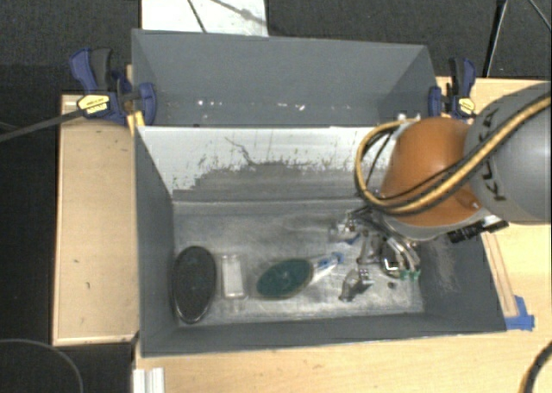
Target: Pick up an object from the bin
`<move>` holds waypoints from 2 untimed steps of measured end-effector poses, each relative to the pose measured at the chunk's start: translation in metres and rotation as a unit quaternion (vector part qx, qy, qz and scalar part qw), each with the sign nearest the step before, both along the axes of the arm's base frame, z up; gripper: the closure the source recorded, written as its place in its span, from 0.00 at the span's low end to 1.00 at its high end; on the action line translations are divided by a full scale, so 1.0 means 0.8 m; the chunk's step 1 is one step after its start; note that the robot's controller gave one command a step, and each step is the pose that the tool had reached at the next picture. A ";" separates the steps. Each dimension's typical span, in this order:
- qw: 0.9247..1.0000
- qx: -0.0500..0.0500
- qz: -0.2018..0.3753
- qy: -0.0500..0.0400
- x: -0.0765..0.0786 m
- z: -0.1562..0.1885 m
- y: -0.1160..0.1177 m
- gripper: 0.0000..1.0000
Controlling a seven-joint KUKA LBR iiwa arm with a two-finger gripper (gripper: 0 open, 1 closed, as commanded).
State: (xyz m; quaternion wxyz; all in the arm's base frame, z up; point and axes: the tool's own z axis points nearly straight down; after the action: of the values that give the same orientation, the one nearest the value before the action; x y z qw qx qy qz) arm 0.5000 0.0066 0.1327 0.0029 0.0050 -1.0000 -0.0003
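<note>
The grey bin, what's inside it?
A black oval thing at the left, a small pale block beside it, a dark green oval in the middle. The gripper and the arm's orange cover hide whatever lies under them at the right.

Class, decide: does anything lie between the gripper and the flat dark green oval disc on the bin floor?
Yes: a small blue and clear piece lies between the gripper and the flat dark green oval disc, beside its right edge.

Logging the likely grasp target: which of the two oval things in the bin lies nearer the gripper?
The teal oval, just left of the gripper; the black oval lies farther off, by the bin's left wall.
</note>
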 end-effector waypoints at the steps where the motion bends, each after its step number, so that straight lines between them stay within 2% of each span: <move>1: 0.998 0.000 0.060 -0.001 0.013 -0.053 0.028 0.00; 2: 0.998 0.000 0.058 -0.003 0.014 -0.051 0.027 1.00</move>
State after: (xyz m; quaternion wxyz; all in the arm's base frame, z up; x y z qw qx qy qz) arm 0.5109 0.0280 0.0915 0.0001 0.0635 -0.9980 -0.0001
